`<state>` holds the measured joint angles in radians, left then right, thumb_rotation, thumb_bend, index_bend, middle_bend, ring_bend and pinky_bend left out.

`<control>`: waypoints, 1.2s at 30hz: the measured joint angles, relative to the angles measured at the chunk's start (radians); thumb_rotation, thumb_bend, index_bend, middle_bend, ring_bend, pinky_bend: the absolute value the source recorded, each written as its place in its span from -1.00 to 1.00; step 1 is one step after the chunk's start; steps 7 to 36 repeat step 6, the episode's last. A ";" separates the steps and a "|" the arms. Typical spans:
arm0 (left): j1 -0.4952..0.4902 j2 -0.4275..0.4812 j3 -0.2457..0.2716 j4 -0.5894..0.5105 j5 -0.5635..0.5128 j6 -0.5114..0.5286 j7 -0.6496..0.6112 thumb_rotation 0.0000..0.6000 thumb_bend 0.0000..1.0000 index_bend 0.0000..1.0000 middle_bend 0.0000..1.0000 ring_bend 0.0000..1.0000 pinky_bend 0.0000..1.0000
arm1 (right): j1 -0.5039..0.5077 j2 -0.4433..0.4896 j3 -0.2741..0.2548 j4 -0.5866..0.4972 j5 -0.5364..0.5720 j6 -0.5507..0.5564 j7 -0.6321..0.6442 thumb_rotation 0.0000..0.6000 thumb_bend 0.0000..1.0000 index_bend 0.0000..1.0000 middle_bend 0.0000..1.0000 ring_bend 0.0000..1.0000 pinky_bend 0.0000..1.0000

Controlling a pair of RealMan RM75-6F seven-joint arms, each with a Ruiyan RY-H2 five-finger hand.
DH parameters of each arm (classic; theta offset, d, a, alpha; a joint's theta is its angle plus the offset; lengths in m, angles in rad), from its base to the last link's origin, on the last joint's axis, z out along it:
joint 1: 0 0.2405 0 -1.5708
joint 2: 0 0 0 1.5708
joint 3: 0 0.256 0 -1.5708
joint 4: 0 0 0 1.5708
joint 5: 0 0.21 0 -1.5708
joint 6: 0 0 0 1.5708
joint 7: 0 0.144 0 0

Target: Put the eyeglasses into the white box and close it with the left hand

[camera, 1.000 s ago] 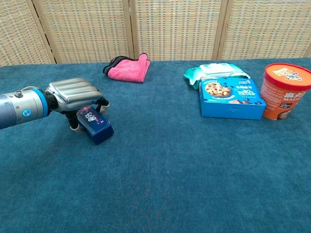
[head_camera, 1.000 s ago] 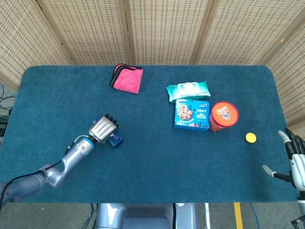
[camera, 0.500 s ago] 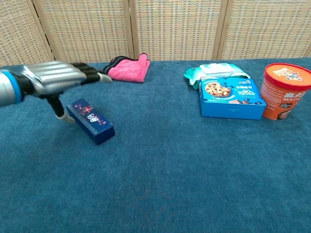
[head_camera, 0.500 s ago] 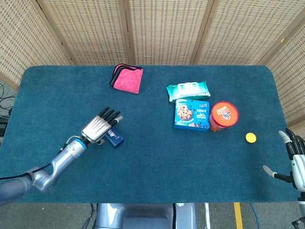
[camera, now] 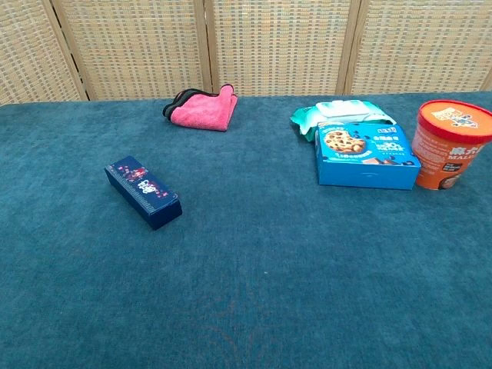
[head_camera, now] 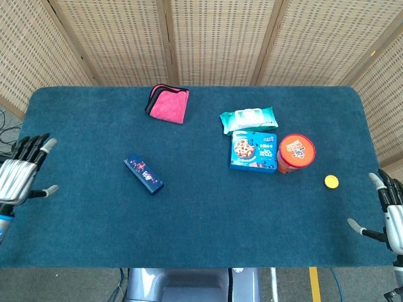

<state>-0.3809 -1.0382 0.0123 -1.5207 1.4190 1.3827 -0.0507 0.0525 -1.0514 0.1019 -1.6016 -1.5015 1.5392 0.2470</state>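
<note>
Blue felt table (head_camera: pixel 201 214) before woven screens (head_camera: pixel 214 38); both hands spread, empty.

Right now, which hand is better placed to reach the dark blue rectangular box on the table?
The left hand: it is open at the table's left edge, on the dark blue rectangular box's side. The right hand is across the table.

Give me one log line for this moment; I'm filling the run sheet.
left hand: open, table edge | right hand: open, idle | dark blue box: shut, released
</note>
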 measured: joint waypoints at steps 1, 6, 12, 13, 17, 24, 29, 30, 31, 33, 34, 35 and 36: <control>0.030 0.002 0.004 -0.003 -0.008 0.025 -0.016 1.00 -1.00 -1.00 -1.00 -1.00 -1.00 | 0.000 -0.003 0.002 0.001 0.002 0.003 -0.009 1.00 -1.00 -1.00 -1.00 -1.00 -1.00; 0.127 -0.005 0.018 -0.014 -0.031 0.107 -0.038 1.00 -1.00 -1.00 -1.00 -1.00 -1.00 | -0.005 -0.030 0.014 0.018 0.007 0.036 -0.082 1.00 -1.00 -1.00 -1.00 -1.00 -1.00; 0.127 -0.005 0.018 -0.014 -0.031 0.107 -0.038 1.00 -1.00 -1.00 -1.00 -1.00 -1.00 | -0.005 -0.030 0.014 0.018 0.007 0.036 -0.082 1.00 -1.00 -1.00 -1.00 -1.00 -1.00; 0.127 -0.005 0.018 -0.014 -0.031 0.107 -0.038 1.00 -1.00 -1.00 -1.00 -1.00 -1.00 | -0.005 -0.030 0.014 0.018 0.007 0.036 -0.082 1.00 -1.00 -1.00 -1.00 -1.00 -1.00; 0.127 -0.005 0.018 -0.014 -0.031 0.107 -0.038 1.00 -1.00 -1.00 -1.00 -1.00 -1.00 | -0.005 -0.030 0.014 0.018 0.007 0.036 -0.082 1.00 -1.00 -1.00 -1.00 -1.00 -1.00; 0.127 -0.005 0.018 -0.014 -0.031 0.107 -0.038 1.00 -1.00 -1.00 -1.00 -1.00 -1.00 | -0.005 -0.030 0.014 0.018 0.007 0.036 -0.082 1.00 -1.00 -1.00 -1.00 -1.00 -1.00; 0.127 -0.005 0.018 -0.014 -0.031 0.107 -0.038 1.00 -1.00 -1.00 -1.00 -1.00 -1.00 | -0.005 -0.030 0.014 0.018 0.007 0.036 -0.082 1.00 -1.00 -1.00 -1.00 -1.00 -1.00; 0.127 -0.005 0.018 -0.014 -0.031 0.107 -0.038 1.00 -1.00 -1.00 -1.00 -1.00 -1.00 | -0.005 -0.030 0.014 0.018 0.007 0.036 -0.082 1.00 -1.00 -1.00 -1.00 -1.00 -1.00; 0.127 -0.005 0.018 -0.014 -0.031 0.107 -0.038 1.00 -1.00 -1.00 -1.00 -1.00 -1.00 | -0.005 -0.030 0.014 0.018 0.007 0.036 -0.082 1.00 -1.00 -1.00 -1.00 -1.00 -1.00; 0.127 -0.005 0.018 -0.014 -0.031 0.107 -0.038 1.00 -1.00 -1.00 -1.00 -1.00 -1.00 | -0.005 -0.030 0.014 0.018 0.007 0.036 -0.082 1.00 -1.00 -1.00 -1.00 -1.00 -1.00; 0.127 -0.005 0.018 -0.014 -0.031 0.107 -0.038 1.00 -1.00 -1.00 -1.00 -1.00 -1.00 | -0.005 -0.030 0.014 0.018 0.007 0.036 -0.082 1.00 -1.00 -1.00 -1.00 -1.00 -1.00; 0.127 -0.005 0.018 -0.014 -0.031 0.107 -0.038 1.00 -1.00 -1.00 -1.00 -1.00 -1.00 | -0.005 -0.030 0.014 0.018 0.007 0.036 -0.082 1.00 -1.00 -1.00 -1.00 -1.00 -1.00; 0.127 -0.005 0.018 -0.014 -0.031 0.107 -0.038 1.00 -1.00 -1.00 -1.00 -1.00 -1.00 | -0.005 -0.030 0.014 0.018 0.007 0.036 -0.082 1.00 -1.00 -1.00 -1.00 -1.00 -1.00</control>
